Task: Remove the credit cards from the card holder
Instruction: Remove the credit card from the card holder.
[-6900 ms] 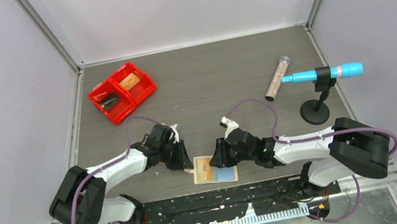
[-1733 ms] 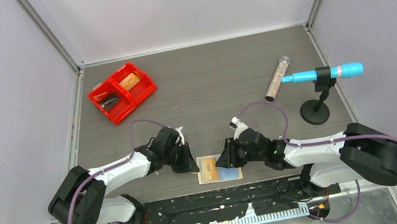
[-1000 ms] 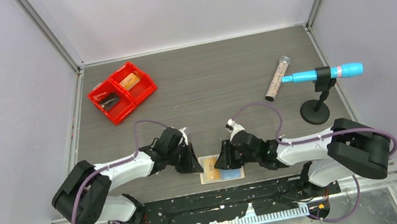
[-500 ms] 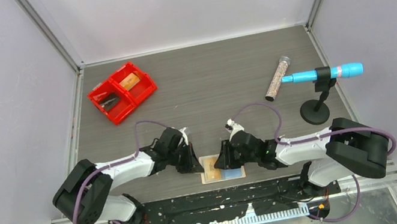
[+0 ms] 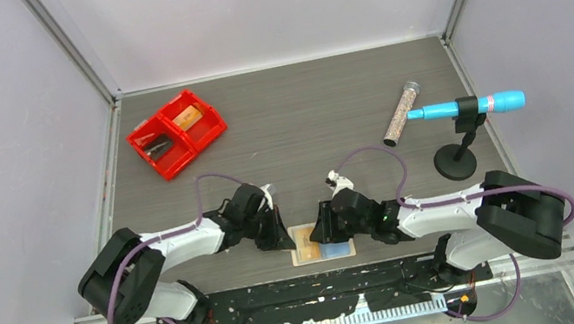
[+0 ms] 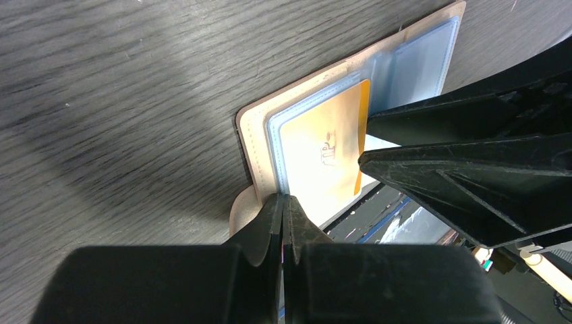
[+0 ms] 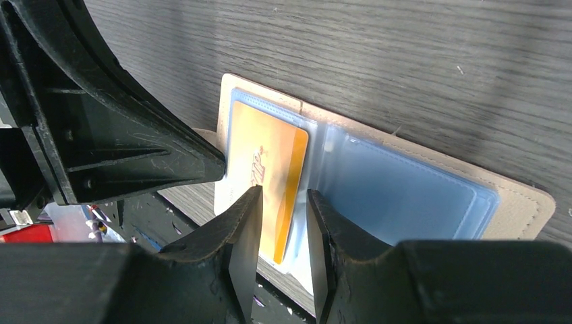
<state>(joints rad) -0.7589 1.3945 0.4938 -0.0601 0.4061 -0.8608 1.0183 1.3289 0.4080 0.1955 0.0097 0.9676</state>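
The tan card holder (image 5: 321, 243) lies spread open at the table's front edge, its near side just short of the edge. A yellow-orange credit card (image 7: 270, 158) sits in the clear blue sleeve of its left half (image 6: 324, 145). My left gripper (image 6: 283, 197) is shut, its tips pinching the left rim of the holder's sleeve (image 5: 283, 237). My right gripper (image 7: 283, 192) is open. Its two fingers straddle the card's right edge with a gap on both sides (image 5: 323, 231). The holder's right half shows only empty-looking blue sleeves (image 7: 405, 196).
A red two-compartment bin (image 5: 212, 129) stands at the back left. A glitter tube (image 5: 402, 114) lies at the right, beside a blue pen-like tool (image 5: 468, 107) on a black stand (image 5: 454, 162). The black rail runs just below the holder.
My left jaws have closed fully at the holder's left rim. My right jaws have spread a little wider around the card. Both arms have hardly moved in the last second.
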